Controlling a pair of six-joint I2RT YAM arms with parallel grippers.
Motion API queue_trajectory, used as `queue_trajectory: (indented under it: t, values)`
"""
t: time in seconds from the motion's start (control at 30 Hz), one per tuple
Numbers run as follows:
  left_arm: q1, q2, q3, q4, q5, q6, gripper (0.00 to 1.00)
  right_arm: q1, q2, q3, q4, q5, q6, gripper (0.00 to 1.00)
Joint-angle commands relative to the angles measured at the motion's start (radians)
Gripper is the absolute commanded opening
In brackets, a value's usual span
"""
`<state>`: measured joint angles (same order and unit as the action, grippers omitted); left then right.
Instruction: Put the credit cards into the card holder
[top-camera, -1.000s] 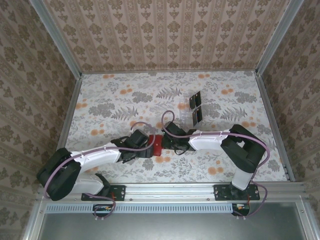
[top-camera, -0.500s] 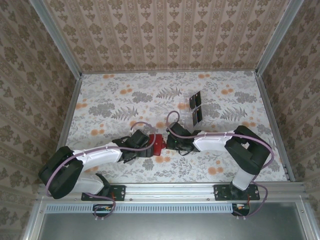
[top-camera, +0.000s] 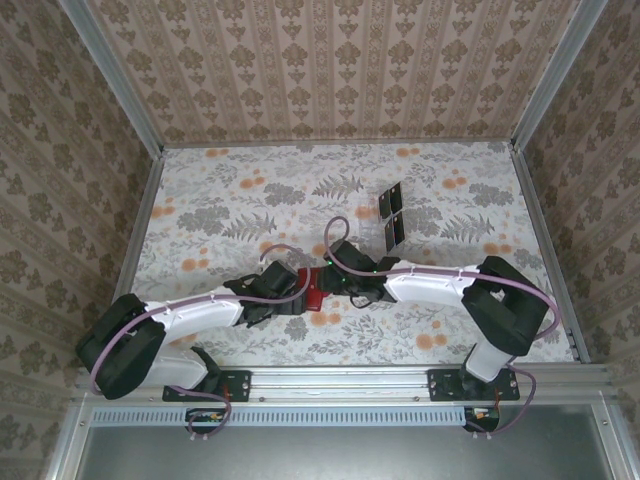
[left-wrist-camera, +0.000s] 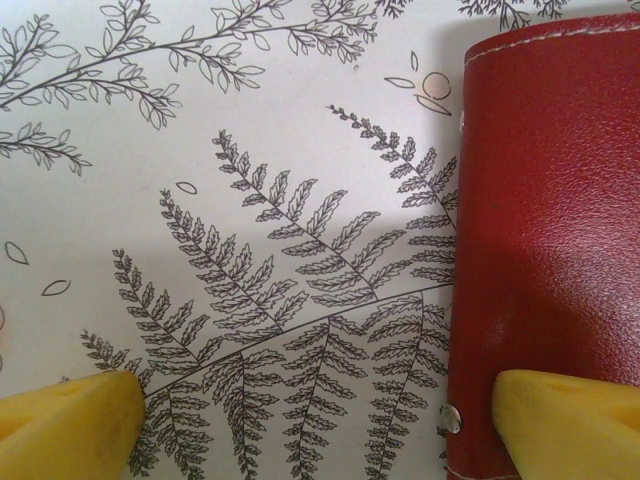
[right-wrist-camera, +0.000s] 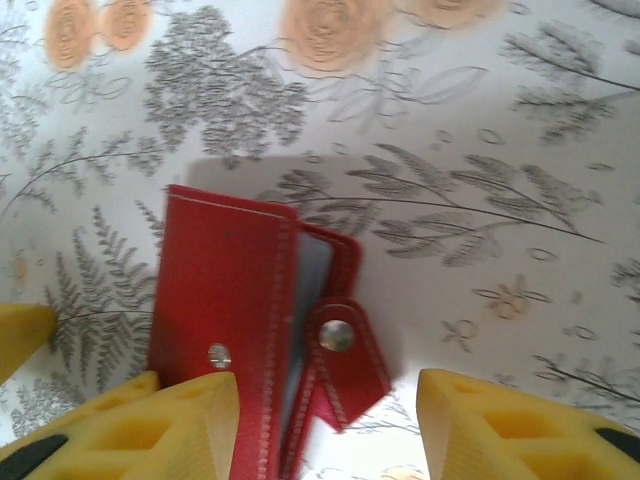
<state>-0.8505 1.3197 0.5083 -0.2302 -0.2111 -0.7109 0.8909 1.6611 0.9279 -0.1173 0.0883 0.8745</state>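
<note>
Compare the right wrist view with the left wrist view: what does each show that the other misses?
Right wrist adds: the card holder with its snap tab unfastened, pale lining showing, and orange flowers. Left wrist adds: the leather grain of the holder's outer face, close up. Shared: the holder, partly under the open right gripper or left gripper.

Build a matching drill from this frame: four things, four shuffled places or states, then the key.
Things
1. card holder
2. left gripper
3. credit cards
4. snap tab

Places or states
A. dark, standing by the clear rack
B. unfastened, sticking out past the folded edge
C. wide open, one finger over red leather
D. red, lying on the floral table

Pairs: 1-D, 2-C, 3-A, 4-B
</note>
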Motion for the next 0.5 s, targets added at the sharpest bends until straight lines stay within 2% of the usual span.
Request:
queue_trajectory:
  t: [0.0, 0.2, 0.47]
  values:
    - [0.005, 0.065, -0.068, -0.011, 0.039, -0.030, 1.00, 0.016, 0.043, 0.039, -0.082, 0.055, -0.033, 0.52]
    - [0.004, 0.076, -0.073, -0.003, 0.041, -0.031, 1.00, 0.015, 0.101, 0.057, -0.123, 0.096, -0.040, 0.48]
    - [0.005, 0.095, -0.070, 0.003, 0.041, -0.028, 1.00, -0.009, 0.042, -0.040, -0.108, 0.125, -0.015, 0.36]
